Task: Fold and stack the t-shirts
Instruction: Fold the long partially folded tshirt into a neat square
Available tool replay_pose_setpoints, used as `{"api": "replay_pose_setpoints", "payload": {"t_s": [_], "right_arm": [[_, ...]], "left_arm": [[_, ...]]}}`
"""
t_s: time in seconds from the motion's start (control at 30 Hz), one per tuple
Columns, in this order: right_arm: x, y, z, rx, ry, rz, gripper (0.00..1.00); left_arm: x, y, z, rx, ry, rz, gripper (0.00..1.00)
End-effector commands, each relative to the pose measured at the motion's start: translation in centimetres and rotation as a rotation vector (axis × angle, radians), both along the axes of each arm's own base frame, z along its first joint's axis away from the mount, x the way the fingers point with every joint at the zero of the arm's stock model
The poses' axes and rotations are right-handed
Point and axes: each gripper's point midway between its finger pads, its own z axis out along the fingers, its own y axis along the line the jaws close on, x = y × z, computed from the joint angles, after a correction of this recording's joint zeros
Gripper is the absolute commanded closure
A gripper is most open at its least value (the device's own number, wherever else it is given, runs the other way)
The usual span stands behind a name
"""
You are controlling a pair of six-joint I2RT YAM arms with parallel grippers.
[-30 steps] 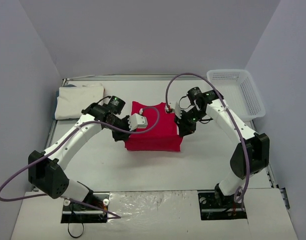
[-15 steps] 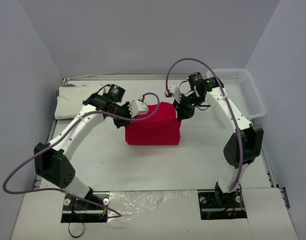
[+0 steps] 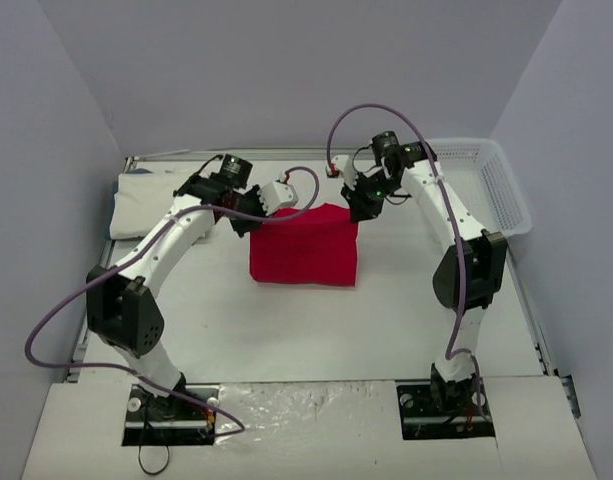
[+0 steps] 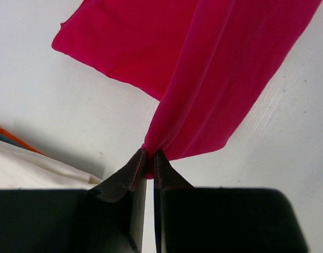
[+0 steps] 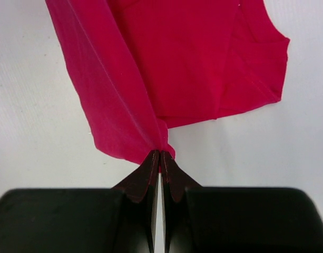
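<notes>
The red t-shirt lies mid-table, its far part flat and its near edge raised. The left tool is clamped on one near corner and the right tool on the other, each with its jaws pressed together on a pinch of red cloth. The step in hand looks like a fold of that raised edge across the body.

To do it well, both tools should travel level and at one pace, with the cloth between them lightly taut so no crease sets. The lifted edge should land square on the lying part, and the tools should part only once the cloth rests.

The folded cream t-shirt waits at the far left corner, well apart from the red one, as the stack's likely base.

The table is white and matte, so cloth may drag on it. Plain grey walls close three sides. A white mesh basket sits at the far right, and purple cables loop above the arms.
</notes>
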Motion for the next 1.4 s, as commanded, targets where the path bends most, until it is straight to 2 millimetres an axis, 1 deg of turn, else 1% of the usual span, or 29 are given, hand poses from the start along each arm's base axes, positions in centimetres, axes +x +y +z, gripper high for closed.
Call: {"api": "replay_pose_setpoints", "payload": {"t_s": [0.0, 0.13, 0.2, 0.23, 0.3, 0.4, 0.43, 0.5, 0.53, 0.57, 0.6, 0.63, 0.67, 0.73, 0.77, 0.8, 0.83, 0.87, 0.93, 0.97, 1.0, 1.03, 1.07, 1.1, 1.2, 1.23, 1.27, 1.33, 1.37], "right_arm": [[1.8, -0.4, 0.6, -0.004, -0.026, -0.029, 1.0], [3.7, -0.4, 0.5, -0.009, -0.052, -0.05, 1.0], [4.7, -0.6, -0.1, -0.01, -0.056, -0.06, 1.0], [5.3, -0.5, 0.1, -0.005, -0.072, -0.063, 1.0], [6.0, -0.6, -0.8, -0.011, -0.061, -0.069, 1.0], [7.2, -0.9, -1.9, -0.015, -0.057, -0.075, 1.0], [7.6, -1.1, -2.3, -0.016, -0.056, -0.082, 1.0], [8.5, -1.2, -3.4, -0.005, -0.051, -0.089, 1.0], [8.8, -1.2, -3.7, -0.002, -0.05, -0.091, 1.0], [9.2, -1.3, -4.9, -0.007, -0.04, -0.094, 1.0], [9.7, -1.2, -4.9, -0.004, -0.049, -0.095, 1.0], [10.1, -1.1, -5.2, 0.0, -0.054, -0.097, 1.0], [10.5, -1.2, -6.3, -0.002, -0.041, -0.101, 1.0], [11.5, -1.1, -6.4, -0.001, -0.057, -0.108, 1.0], [11.9, -1.1, -7.4, -0.006, -0.047, -0.11, 1.0], [12.2, -1.1, -7.6, -0.005, -0.051, -0.115, 1.0], [12.9, -1.0, -7.3, 0.004, -0.071, -0.119, 1.0], [13.1, -0.8, -8.0, 0.006, -0.061, -0.123, 1.0], [14.1, -0.6, -8.1, 0.02, -0.084, -0.14, 1.0], [14.4, -0.5, -8.2, 0.021, -0.087, -0.152, 1.0], [14.7, -0.5, -8.3, 0.024, -0.086, -0.169, 0.91], [15.3, -0.5, -8.4, 0.023, -0.1, -0.182, 0.87], [15.4, -0.5, -8.5, 0.021, -0.101, -0.189, 0.76], [15.6, -0.5, -8.5, 0.018, -0.102, -0.2, 0.69], [15.9, -0.8, -8.0, 0.003, -0.128, -0.215, 0.66], [16.1, -0.7, -7.1, 0.007, -0.146, -0.225, 0.62], [16.1, -1.0, -7.1, -0.012, -0.151, -0.236, 0.58], [16.0, -1.0, -5.4, -0.017, -0.186, -0.246, 0.58], [15.7, -1.4, -5.2, -0.031, -0.185, -0.263, 0.58]], "left_arm": [[2.7, 0.2, 2.8, -0.029, -0.101, 0.041, 0.98], [4.6, 0.1, 2.5, -0.03, -0.121, 0.061, 0.98], [5.6, -0.1, 2.9, -0.038, -0.147, 0.072, 0.98], [6.3, -0.1, 2.3, -0.033, -0.141, 0.078, 0.98], [7.2, -0.2, 2.5, -0.035, -0.152, 0.079, 0.98], [8.5, -0.6, 0.3, -0.022, -0.114, 0.08, 0.98], [9.0, -0.6, 0.6, -0.026, -0.122, 0.079, 0.98], [9.8, -0.8, -0.9, -0.013, -0.104, 0.076, 0.98], [10.2, -0.9, -0.9, -0.014, -0.109, 0.077, 0.98], [10.5, -0.9, -1.2, -0.014, -0.104, 0.08, 0.98], [10.8, -1.0, -1.5, -0.016, -0.099, 0.077, 0.98], [11.1, -0.9, -2.4, -0.007, -0.084, 0.076, 0.98], [11.6, -1.0, -2.4, -0.006, -0.091, 0.078, 0.98], [12.5, -0.9, -3.6, 0.003, -0.081, 0.084, 0.98], [13.0, -1.1, -3.4, 0.0, -0.089, 0.086, 0.98], [13.4, -1.0, -4.3, 0.007, -0.073, 0.091, 0.98], [13.6, -1.1, -4.5, 0.008, -0.073, 0.089, 0.98], [14.1, -1.2, -4.1, 0.005, -0.085, 0.093, 0.98], [14.7, -1.2, -5.0, 0.014, -0.077, 0.098, 0.97], [15.1, -1.4, -4.8, 0.011, -0.09, 0.096, 0.91], [15.5, -1.4, -5.2, 0.012, -0.089, 0.104, 0.86], [15.7, -1.4, -5.1, 0.015, -0.095, 0.109, 0.82], [16.0, -1.5, -4.9, 0.013, -0.102, 0.112, 0.78], [16.2, -1.6, -4.6, 0.003, -0.109, 0.124, 0.77], [16.5, -1.6, -3.6, -0.008, -0.134, 0.137, 0.73], [16.5, -1.6, -3.2, -0.008, -0.144, 0.138, 0.72], [16.5, -1.5, -2.1, -0.009, -0.168, 0.146, 0.71], [16.3, -1.1, -1.3, -0.019, -0.18, 0.183, 0.71], [16.2, -0.5, 0.8, -0.037, -0.223, 0.207, 0.71]]}}
